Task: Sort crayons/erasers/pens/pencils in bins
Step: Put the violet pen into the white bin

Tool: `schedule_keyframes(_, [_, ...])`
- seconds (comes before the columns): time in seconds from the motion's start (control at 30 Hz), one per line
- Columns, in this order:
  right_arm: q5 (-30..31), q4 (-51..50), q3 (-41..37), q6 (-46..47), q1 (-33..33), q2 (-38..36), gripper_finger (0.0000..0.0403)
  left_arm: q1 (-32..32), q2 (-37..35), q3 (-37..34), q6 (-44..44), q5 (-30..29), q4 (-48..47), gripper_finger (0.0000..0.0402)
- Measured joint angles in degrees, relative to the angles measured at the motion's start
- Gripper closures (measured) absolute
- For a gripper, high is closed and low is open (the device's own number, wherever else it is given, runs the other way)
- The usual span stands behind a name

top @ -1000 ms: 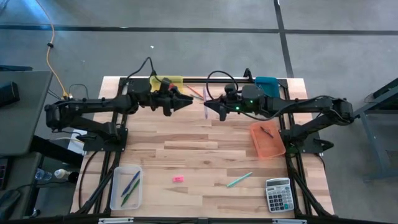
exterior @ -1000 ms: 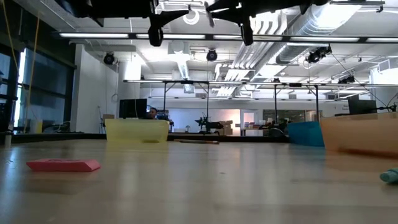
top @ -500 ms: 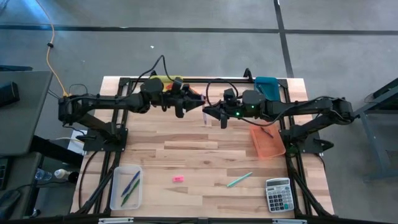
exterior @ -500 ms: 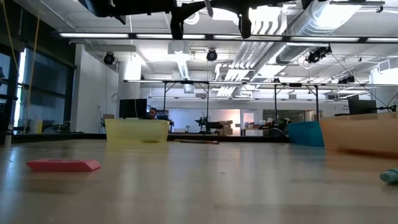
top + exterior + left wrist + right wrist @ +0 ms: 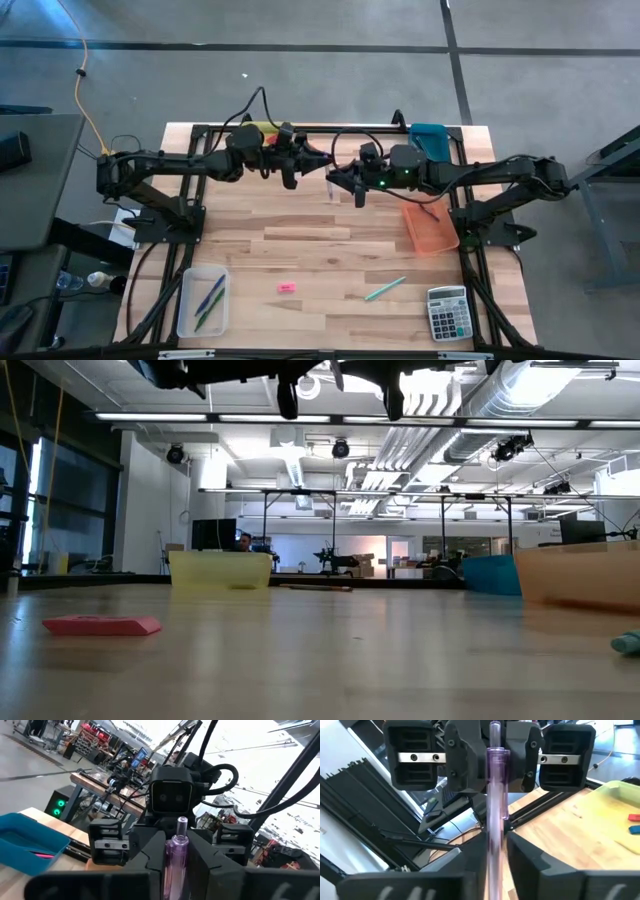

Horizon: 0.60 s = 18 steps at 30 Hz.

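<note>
Mid-handover above the desk's far centre, the left pincer pinches a purple pen (image 5: pixel 496 805) while the right pincer faces it, opening to release the pen.

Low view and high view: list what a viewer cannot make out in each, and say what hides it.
Low view: most of the purple pen is out of frame, above the top edge.
Low view: the orange bin hides its contents behind its blurred wall.
High view: the yellow bin is mostly covered by the left arm.
High view: the calculator keys are too small to read.
</note>
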Motion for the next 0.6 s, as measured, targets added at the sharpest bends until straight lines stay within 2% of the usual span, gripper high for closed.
schedule_keyframes(0.2, [0.2, 0.1, 0.0, -0.1, -0.4, -0.3, 0.027, 1.5, -1.6, 0.0, 0.8, -0.2, -0.5, 0.0373])
schedule_keyframes(0.3, [2.8, -0.3, 0.0, -1.3, -1.2, -1.7, 0.0245, 2.6, -4.3, 0.0, 1.8, -0.9, -4.2, 0.0373])
schedule_keyframes(0.5, [4.7, -2.1, 0.0, -9.2, -4.0, -6.2, 0.023, 3.5, -12.5, 0.0, 3.6, -1.7, -22.7, 0.0375])
schedule_keyframes(0.6, [4.7, -5.9, 0.0, -11.4, -6.4, -8.0, 0.024, 1.5, -17.1, 0.0, 3.4, -4.9, -35.1, 0.0384])
